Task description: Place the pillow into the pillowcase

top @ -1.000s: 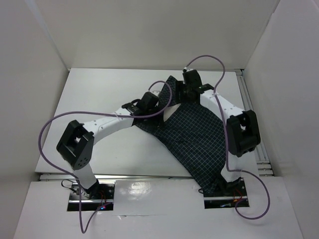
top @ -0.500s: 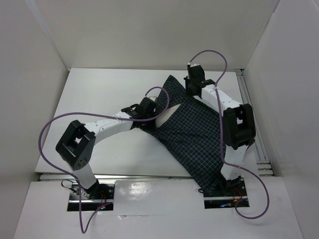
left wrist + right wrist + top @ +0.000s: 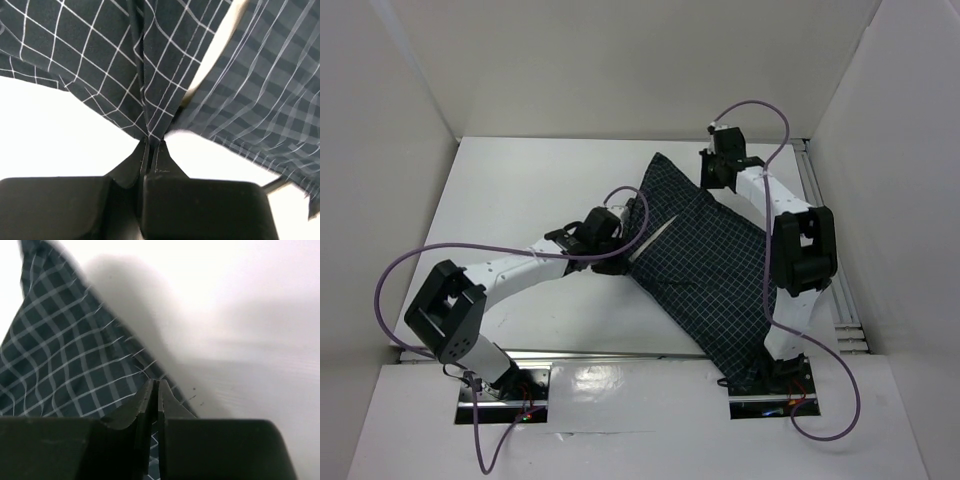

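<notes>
The dark checked pillowcase (image 3: 710, 275) lies spread over the right half of the white table (image 3: 520, 190), its near end draped past the table's front edge by the right arm's base. My left gripper (image 3: 616, 258) is shut on a fold of its left edge (image 3: 150, 141). My right gripper (image 3: 717, 178) is shut on its far edge (image 3: 155, 383). Only a thin cream sliver of the pillow (image 3: 657, 238) shows in the gap between the cloth layers (image 3: 216, 52). The rest of the pillow is hidden under the cloth.
White walls close in the table on the left, back and right. A metal rail (image 3: 820, 210) runs along the table's right edge. Purple cables (image 3: 760, 110) loop above both arms.
Both grippers have shut on the pillowcase's edges. The left one has pulled its edge back and to the left; the right one has carried its edge right and farther away, stretching the cloth.
</notes>
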Controlling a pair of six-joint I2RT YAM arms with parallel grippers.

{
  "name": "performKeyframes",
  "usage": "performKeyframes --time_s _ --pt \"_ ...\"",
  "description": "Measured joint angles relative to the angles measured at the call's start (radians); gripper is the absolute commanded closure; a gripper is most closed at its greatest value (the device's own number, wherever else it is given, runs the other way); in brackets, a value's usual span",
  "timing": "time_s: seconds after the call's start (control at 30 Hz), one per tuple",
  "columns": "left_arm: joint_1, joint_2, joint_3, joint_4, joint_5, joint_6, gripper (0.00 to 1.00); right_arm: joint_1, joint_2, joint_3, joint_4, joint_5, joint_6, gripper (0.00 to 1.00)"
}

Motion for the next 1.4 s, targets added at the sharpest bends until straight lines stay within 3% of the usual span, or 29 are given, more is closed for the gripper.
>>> performKeyframes --time_s 0.27,0.3,0.37,0.4,0.43,0.47,0.57,0.6,0.73,0.83,0.97,1.1,1.17,1.3,1.4 --pt "0.000 -0.027 -0.069 0.000 0.094 0.059 1.00 -0.048 0.002 0.083 0.015 -0.069 0.034 1.00" --pt "0.000 -0.028 -0.069 0.000 0.110 0.074 0.90 -0.052 0.003 0.085 0.020 -0.087 0.032 1.00" --pt "0.001 -0.031 -0.068 -0.003 0.145 0.101 0.43 -0.056 0.017 0.102 0.015 -0.147 0.019 0.98" --pt "0.001 -0.032 -0.064 -0.012 0.159 0.115 0.30 -0.059 0.033 0.124 0.008 -0.183 0.010 0.90" --pt "0.001 -0.033 -0.054 -0.032 0.174 0.120 0.26 -0.060 0.052 0.148 0.002 -0.212 0.005 0.73" --pt "0.001 -0.037 -0.044 -0.047 0.182 0.126 0.00 -0.059 0.063 0.164 -0.004 -0.232 0.003 0.64" --pt "0.000 -0.080 0.011 -0.116 0.175 0.130 0.00 -0.063 0.055 0.152 -0.030 -0.245 0.019 0.23" --pt "-0.001 -0.104 0.043 -0.137 0.152 0.127 0.00 -0.064 0.030 0.126 -0.033 -0.238 0.027 0.00" --pt "0.016 -0.148 0.253 -0.179 0.039 0.126 0.00 -0.104 -0.160 -0.046 -0.088 -0.165 0.099 0.00" --pt "0.067 -0.048 0.494 -0.183 -0.010 0.131 0.00 -0.168 -0.344 -0.115 -0.164 -0.085 0.179 0.00" --pt "0.151 0.294 0.959 -0.266 -0.020 0.154 0.00 -0.275 -0.540 -0.183 -0.208 0.026 0.294 0.00" --pt "0.214 0.715 1.411 -0.351 -0.001 0.159 0.00 -0.377 -0.690 -0.364 -0.260 0.050 0.362 0.00" --pt "0.244 0.829 1.432 -0.351 0.037 0.155 0.00 -0.453 -0.730 -0.430 -0.300 0.042 0.381 0.00" --pt "0.293 0.887 1.260 -0.379 0.087 0.146 0.00 -0.592 -0.754 -0.516 -0.312 0.005 0.404 0.00" --pt "0.319 0.932 1.268 -0.384 0.147 0.147 0.00 -0.669 -0.769 -0.605 -0.309 -0.050 0.420 0.00"
